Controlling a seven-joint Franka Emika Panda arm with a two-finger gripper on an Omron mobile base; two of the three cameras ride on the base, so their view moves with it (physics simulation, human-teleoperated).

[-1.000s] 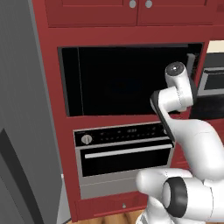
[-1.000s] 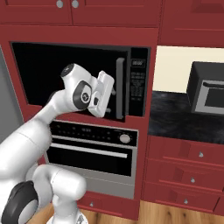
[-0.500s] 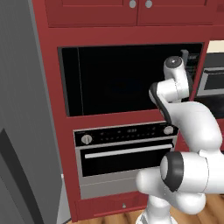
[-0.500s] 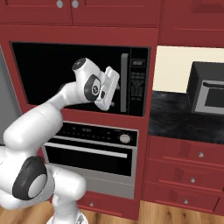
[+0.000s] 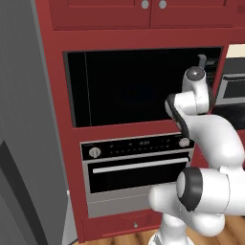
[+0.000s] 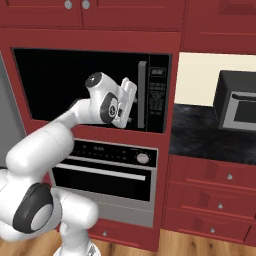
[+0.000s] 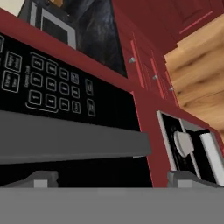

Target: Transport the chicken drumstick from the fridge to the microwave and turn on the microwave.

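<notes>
The grey fridge [image 5: 21,119] stands at the far left, beside the red cabinetry holding the black microwave [image 6: 75,80], whose dark glass door is closed above the silver-black oven [image 6: 107,175]. The gripper [image 6: 131,102], jaws wide apart and empty, hangs just before the microwave's grey handle [image 6: 142,94], left of the button panel [image 6: 157,95].

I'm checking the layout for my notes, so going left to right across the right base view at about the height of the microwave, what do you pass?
Fridge edge → dark glass door of the microwave → open gripper → grey vertical handle → button panel → cream wall → small countertop microwave.
</notes>
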